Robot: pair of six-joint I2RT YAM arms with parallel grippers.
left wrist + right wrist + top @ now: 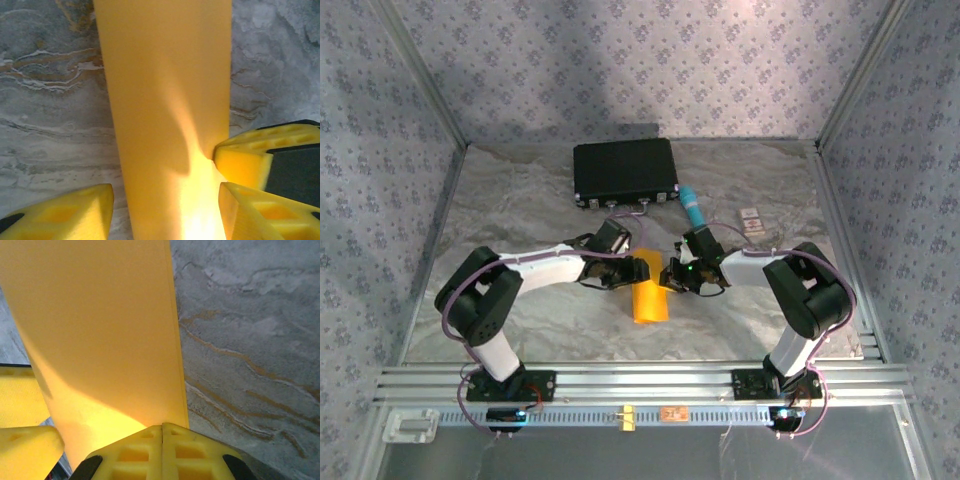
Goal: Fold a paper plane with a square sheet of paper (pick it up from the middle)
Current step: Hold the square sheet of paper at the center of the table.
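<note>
Right gripper (162,432): jaws pressed together and resting on the sheet of paper (650,302) at its 3 o'clock edge. It reaches in from 3 o'clock in the top view.
Left gripper (166,200): jaws apart, one yellow finger on either side of the paper strip, with a slim gap on one side. It comes in from 9 o'clock.
Gripper spacing: the two sets of fingers are close together. In the left wrist view a right-hand finger touches the paper's edge just beside the left gripper's own finger.
Sheet of paper: orange-yellow and folded into a long narrow strip at the middle of the table. Its 12 o'clock end is between the grippers and the rest runs toward 6 o'clock.
Black case (625,172): closed, at 12 o'clock from the paper, near the back wall.
Teal tube (692,205): at 1 o'clock, just beside the case's corner.
Small card (751,222): at 2 o'clock, lying flat.
Table (520,200): crinkled silver-grey covering, marbled with pale veins and tan streaks.
Walls (620,60): blue-grey wallpaper with a small floral print on three sides.
Frame: aluminium posts (420,70) at the corners and a slotted rail (640,380) at 6 o'clock carrying both arm bases.
</note>
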